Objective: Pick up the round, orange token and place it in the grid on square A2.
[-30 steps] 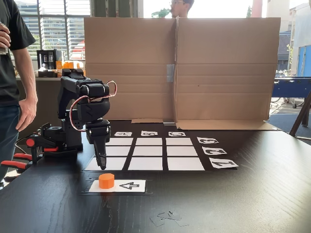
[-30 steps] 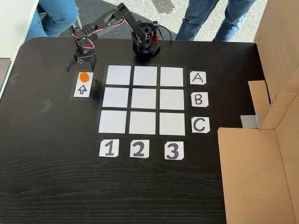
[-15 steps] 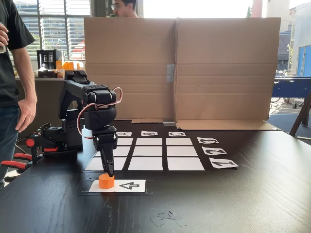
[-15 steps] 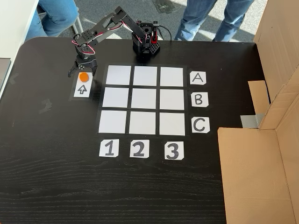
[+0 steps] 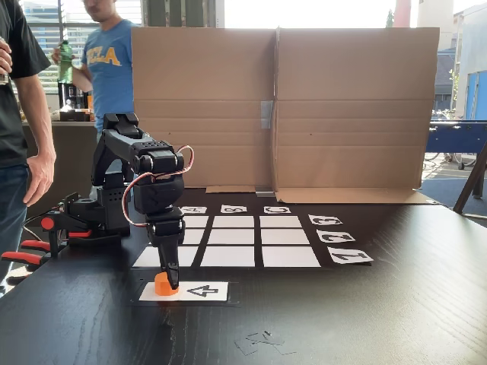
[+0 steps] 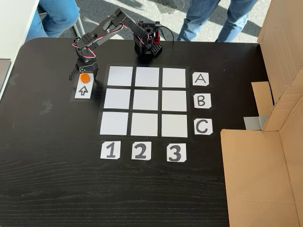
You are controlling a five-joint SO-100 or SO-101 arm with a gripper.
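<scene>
The orange token lies on the end of a white card with a black arrow, beside the grid. My gripper points straight down over the token. It is open, and in the view from above its fingers stand on either side of the token. Square A2 is a bare white cell in the row next to the A label, above the 2 label.
The arm's base is clamped at the table edge with red-handled clamps. A tall cardboard wall stands behind the grid. People stand beside the table. Tape scraps lie near the front.
The gripper came down a little until its fingers straddle the token. A person in a blue shirt walked in behind.
</scene>
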